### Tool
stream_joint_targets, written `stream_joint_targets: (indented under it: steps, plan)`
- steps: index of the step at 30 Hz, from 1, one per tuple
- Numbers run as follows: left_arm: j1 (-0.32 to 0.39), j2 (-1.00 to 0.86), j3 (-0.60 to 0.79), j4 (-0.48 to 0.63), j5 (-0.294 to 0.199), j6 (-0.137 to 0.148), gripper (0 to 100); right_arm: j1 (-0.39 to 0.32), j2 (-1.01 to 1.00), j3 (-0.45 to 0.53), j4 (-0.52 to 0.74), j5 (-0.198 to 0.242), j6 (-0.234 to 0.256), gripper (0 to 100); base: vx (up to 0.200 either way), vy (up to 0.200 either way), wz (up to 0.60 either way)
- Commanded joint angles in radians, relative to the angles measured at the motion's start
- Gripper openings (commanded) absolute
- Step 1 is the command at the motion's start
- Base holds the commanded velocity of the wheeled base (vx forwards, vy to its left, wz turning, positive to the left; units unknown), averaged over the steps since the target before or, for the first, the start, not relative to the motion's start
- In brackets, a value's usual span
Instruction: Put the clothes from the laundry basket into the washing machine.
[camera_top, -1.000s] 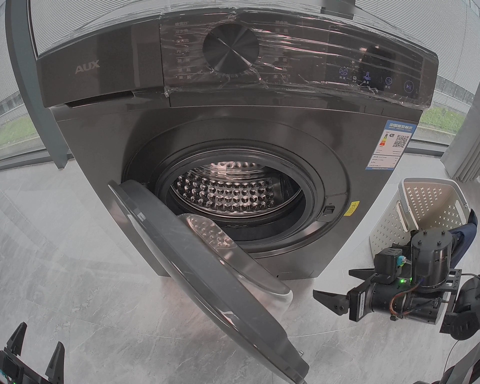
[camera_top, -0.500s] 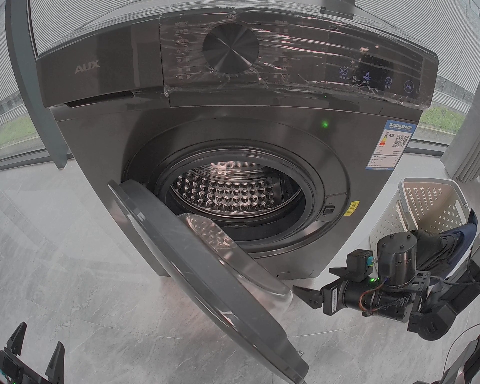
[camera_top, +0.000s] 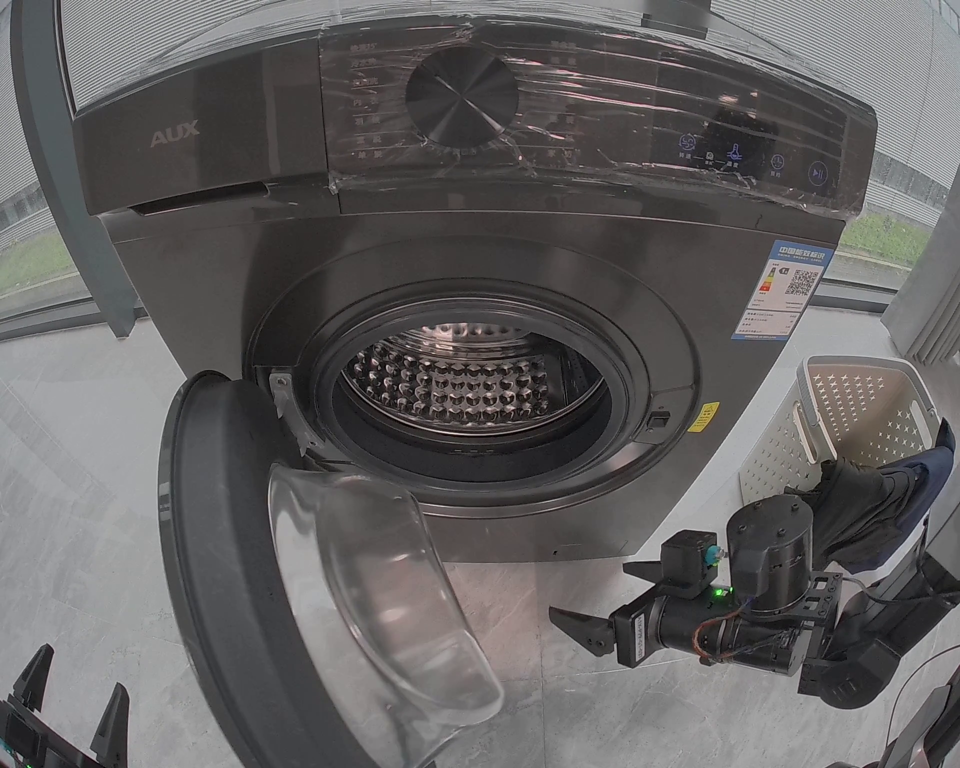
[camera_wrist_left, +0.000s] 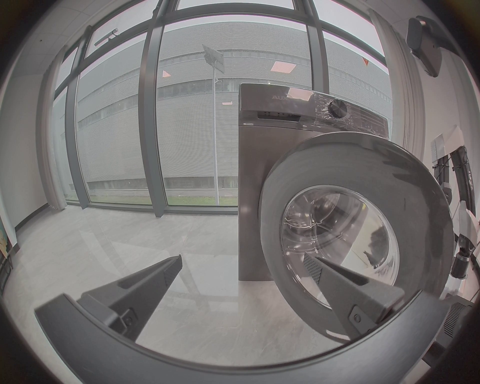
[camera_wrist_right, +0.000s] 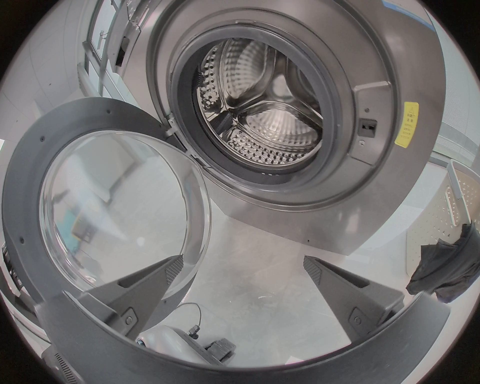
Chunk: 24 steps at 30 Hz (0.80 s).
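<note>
Clothes (camera_top: 865, 505): draped over basket (camera_top: 850, 400) rim, right of washer (camera_top: 480, 250). Door (camera_top: 215, 560) stands wide left, likely freeing the drum for loading. Right gripper (camera_top: 608, 598) released, empty, near washer; left gripper (camera_top: 80, 680) released, near-left.

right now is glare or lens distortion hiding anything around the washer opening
Head view: film over the control panel throws crinkled highlights, yet the drum reads clearly. Left wrist view: fisheye bows the window frames; the door glass carries reflections. Right wrist view: dark corners, room reflections on the door glass, opening unobstructed.
</note>
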Motion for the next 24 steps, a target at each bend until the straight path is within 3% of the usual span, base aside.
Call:
stream_joint_targets:
  steps: [1, 8, 17, 24]
  plan:
    - [0.000, -0.018, 0.018, 0.001, 0.000, -0.001, 100, -0.009, 0.013, -0.017, -0.038, -0.001, -0.005, 100, -0.200, 0.000, 0.00]
    - [0.000, -0.018, 0.018, 0.001, 0.000, 0.000, 100, -0.010, 0.074, -0.072, -0.045, 0.001, -0.005, 100, -0.200, 0.000, 0.00]
    - [0.000, -0.018, 0.018, 0.001, 0.000, 0.000, 100, -0.001, 0.135, -0.179, -0.044, 0.002, -0.003, 100, 0.000, 0.000, 0.00]
    - [0.000, -0.018, 0.018, 0.001, 0.000, 0.000, 100, -0.007, 0.168, -0.208, -0.045, 0.002, -0.003, 100, -0.200, 0.000, 0.00]
